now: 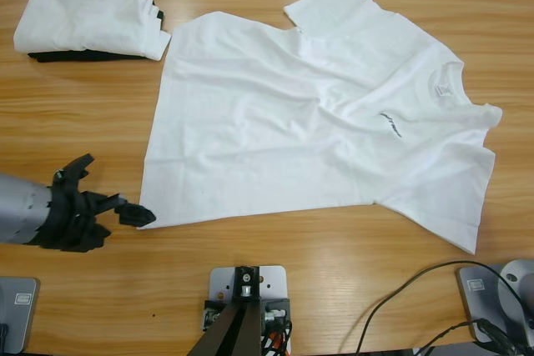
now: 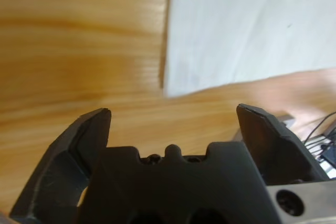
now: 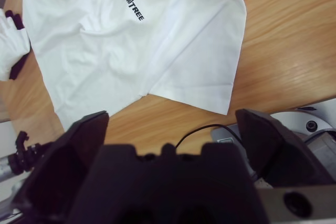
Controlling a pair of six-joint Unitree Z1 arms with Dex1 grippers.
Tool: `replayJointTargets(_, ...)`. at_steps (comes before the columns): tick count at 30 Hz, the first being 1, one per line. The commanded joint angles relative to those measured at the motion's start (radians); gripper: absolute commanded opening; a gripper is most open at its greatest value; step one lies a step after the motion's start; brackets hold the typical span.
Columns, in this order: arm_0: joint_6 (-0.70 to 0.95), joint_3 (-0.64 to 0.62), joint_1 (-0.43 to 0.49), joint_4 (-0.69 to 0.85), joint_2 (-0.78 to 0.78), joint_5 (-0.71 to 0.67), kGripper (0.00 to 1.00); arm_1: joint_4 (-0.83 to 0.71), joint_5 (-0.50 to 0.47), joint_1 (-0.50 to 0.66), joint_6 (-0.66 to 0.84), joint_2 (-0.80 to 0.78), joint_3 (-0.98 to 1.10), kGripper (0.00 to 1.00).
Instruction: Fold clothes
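The white T-shirt (image 1: 317, 114) lies spread and unfolded, somewhat rumpled, across the centre and right of the wooden table (image 1: 100, 97), its neck label toward 3 o'clock and its hem toward 9 o'clock. At 10 o'clock sits a folded white garment (image 1: 88, 18) resting on a black folded garment (image 1: 50, 57), right beside the shirt's far hem corner. The left gripper (image 1: 138, 214) is low at the 8 o'clock edge, its jaws spread wide and empty, with the tip just beside the shirt's near hem corner (image 2: 173, 85). The right gripper (image 3: 170, 129) is raised off the table at 4 o'clock, jaws likewise apart and holding nothing. Judgement: folding has not begun; the step in hand is the approach to the hem corner. The next move calls for sliding one jaw under that corner and closing on a single layer of cloth.
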Motion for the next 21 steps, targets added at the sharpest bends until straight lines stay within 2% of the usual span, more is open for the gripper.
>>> replayJointTargets(1,-0.088,0.05,-0.035,-0.17,0.137,-0.046,0.805,-0.009,0.017,-0.008,-0.038,0.039,0.023,0.982)
replayJointTargets(11,-0.11,0.08,-0.06,-0.199,0.161,-0.057,0.788,-0.01,0.025,-0.026,-0.054,0.038,0.022,0.978)
replayJointTargets(12,-0.111,0.085,-0.06,-0.217,0.162,-0.057,0.706,-0.01,0.025,-0.026,-0.054,0.036,0.022,0.977)
replayJointTargets(14,-0.111,0.085,-0.06,-0.238,0.161,-0.058,0.387,-0.01,0.025,-0.026,-0.055,0.035,0.023,0.977)
replayJointTargets(21,-0.12,0.087,-0.06,-0.237,0.169,-0.021,0.361,-0.01,0.029,-0.026,-0.058,0.032,0.024,0.977)
